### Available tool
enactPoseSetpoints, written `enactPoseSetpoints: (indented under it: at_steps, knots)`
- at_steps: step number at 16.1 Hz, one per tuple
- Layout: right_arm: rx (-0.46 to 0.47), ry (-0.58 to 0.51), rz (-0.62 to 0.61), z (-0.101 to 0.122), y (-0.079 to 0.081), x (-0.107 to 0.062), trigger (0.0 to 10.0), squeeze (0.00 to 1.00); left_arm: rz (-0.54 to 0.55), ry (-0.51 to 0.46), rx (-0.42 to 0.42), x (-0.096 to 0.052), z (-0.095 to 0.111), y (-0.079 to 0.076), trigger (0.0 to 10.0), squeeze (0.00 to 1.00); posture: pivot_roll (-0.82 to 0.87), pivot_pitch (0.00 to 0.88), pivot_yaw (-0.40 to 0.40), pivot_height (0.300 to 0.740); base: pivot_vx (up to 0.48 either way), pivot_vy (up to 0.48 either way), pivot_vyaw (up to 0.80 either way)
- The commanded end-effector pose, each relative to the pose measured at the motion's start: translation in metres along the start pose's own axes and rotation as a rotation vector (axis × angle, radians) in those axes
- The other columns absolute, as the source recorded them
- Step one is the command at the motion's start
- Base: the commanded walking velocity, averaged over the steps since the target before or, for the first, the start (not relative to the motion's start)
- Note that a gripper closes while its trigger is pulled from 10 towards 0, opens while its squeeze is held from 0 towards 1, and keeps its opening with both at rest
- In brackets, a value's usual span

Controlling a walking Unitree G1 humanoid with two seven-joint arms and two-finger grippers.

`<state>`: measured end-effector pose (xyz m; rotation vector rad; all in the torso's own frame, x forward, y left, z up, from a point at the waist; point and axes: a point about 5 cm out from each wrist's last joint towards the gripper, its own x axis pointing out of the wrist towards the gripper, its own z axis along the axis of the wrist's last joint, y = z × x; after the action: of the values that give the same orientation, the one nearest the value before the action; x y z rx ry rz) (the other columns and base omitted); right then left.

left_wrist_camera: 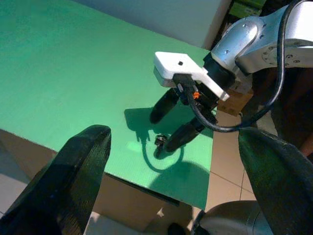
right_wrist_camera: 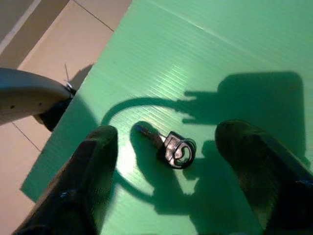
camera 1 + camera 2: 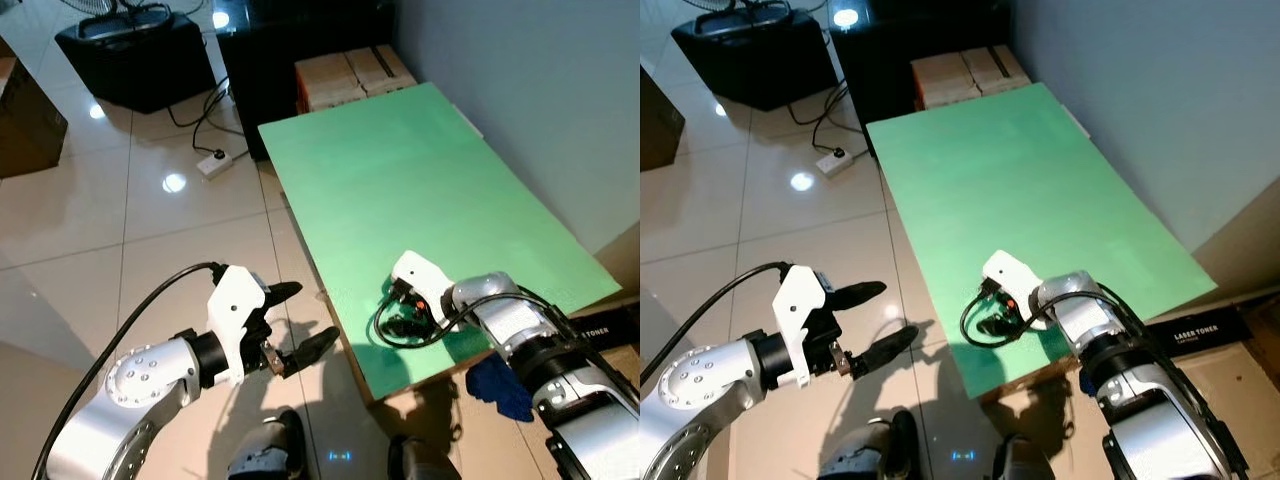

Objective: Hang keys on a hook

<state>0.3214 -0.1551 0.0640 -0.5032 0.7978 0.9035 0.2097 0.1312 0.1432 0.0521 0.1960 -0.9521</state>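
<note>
Head views: we see the right gripper reaching low over the near corner of the green desk, its fingers pointing down at the surface. That posture fits a pick approach, since the keys lie flat there. The left gripper hangs off the desk edge over the tiled floor, fingers spread and empty; we judge it is parked out of the way. A black box and a power strip sit well apart on the floor. We see no hook here.

Left wrist view: we look between the two spread left fingers toward the right gripper. Its two black fingers are apart, tips near the desk, with the small keys just beside one tip. Contact is too small to tell.

Right wrist view: the keys lie on the desk between the two wide-open right fingers, a ring with a dark key pointing away. Nothing is pinched yet. We judge the fingers straddle the keys so that closing would catch them; being flat and thin, they may slip.
</note>
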Motion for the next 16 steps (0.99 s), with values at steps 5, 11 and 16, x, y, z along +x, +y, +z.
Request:
enactPoseSetpoints:
  at_steps: [5,11,16]
  knots:
    - [-0.151,0.05,-0.017,-0.003,-0.004,0.001,10.0,0.0,-0.016,0.01,-0.001,-0.001,0.001,-0.001,10.0,0.0,0.04,0.241,0.079,0.74,0.0,0.0,0.0]
    - [-0.134,0.078,-0.01,-0.014,-0.005,0.003,9.0,0.0,-0.022,0.008,0.0,0.0,0.001,-0.004,10.0,0.0,0.03,0.233,0.078,0.74,0.0,0.0,0.0]
    - [-0.098,0.076,-0.036,-0.018,-0.008,0.002,0.0,0.0,-0.027,0.008,0.001,0.0,0.002,-0.004,10.0,0.0,0.04,0.228,0.079,0.74,0.0,0.0,0.0]
